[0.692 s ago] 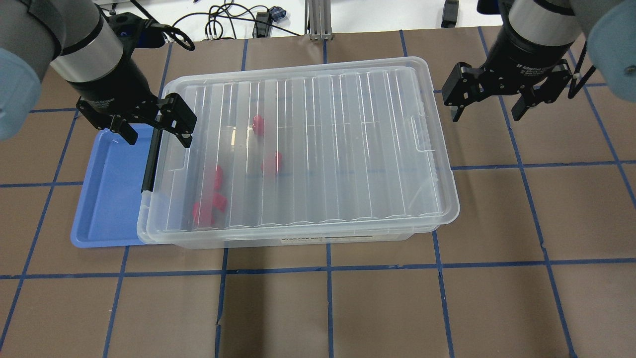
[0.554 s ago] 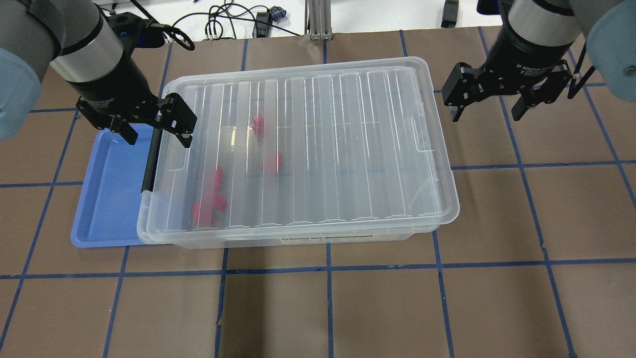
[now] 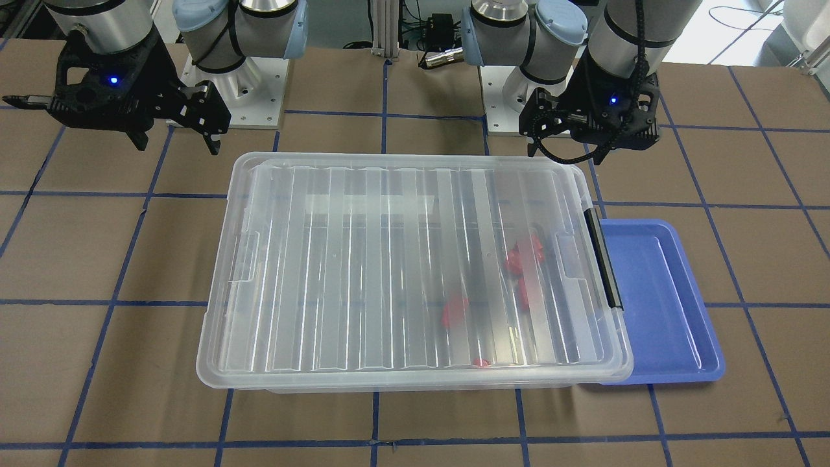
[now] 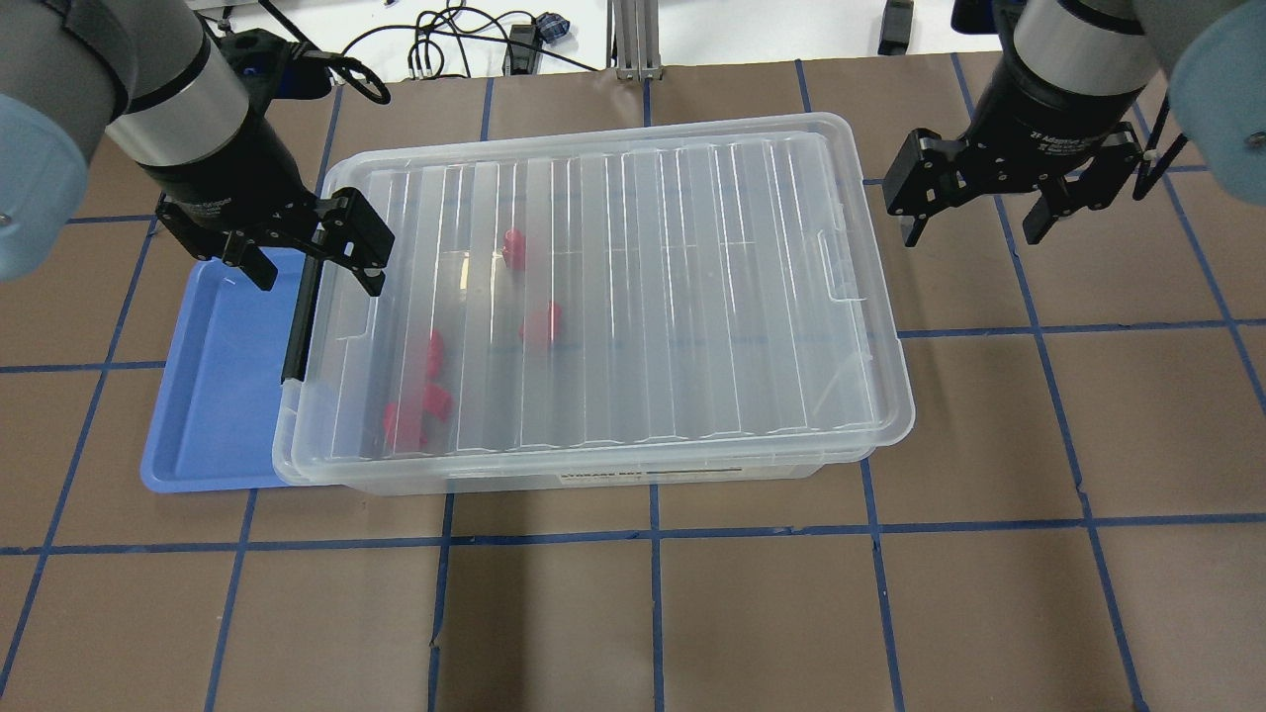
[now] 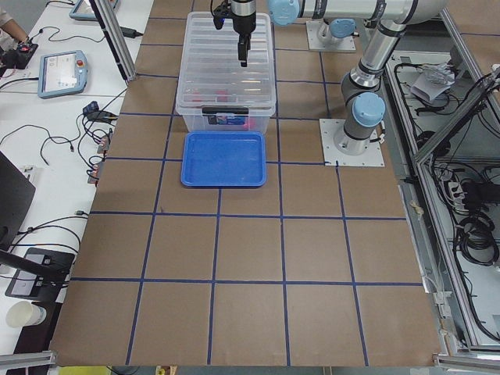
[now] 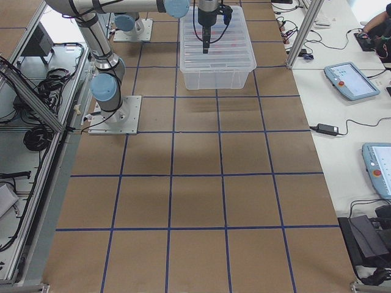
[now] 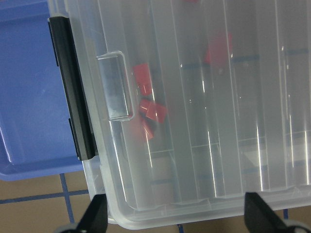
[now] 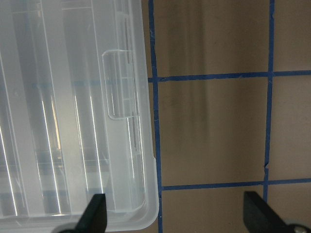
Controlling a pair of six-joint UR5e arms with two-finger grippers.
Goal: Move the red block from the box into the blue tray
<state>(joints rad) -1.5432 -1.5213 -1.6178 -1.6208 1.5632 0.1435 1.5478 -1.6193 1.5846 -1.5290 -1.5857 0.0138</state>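
Left gripper [image 4: 319, 282] spread wide, empty, hovering over the latch bar [image 4: 300, 326] at the short end of the box [image 4: 475, 477], right beside the blue tray [image 4: 213, 396]. Right gripper [image 4: 971, 235] likewise wide and empty, above the table [image 4: 989, 415] off the opposite end. You have nothing done yet: lid [image 4: 692, 297] on, each red block [image 4: 542, 323] inside, mostly toward the latch side; tray holds nothing. Left for you, as I read it: unlatch, lift lid, pick one block, set it in the tray
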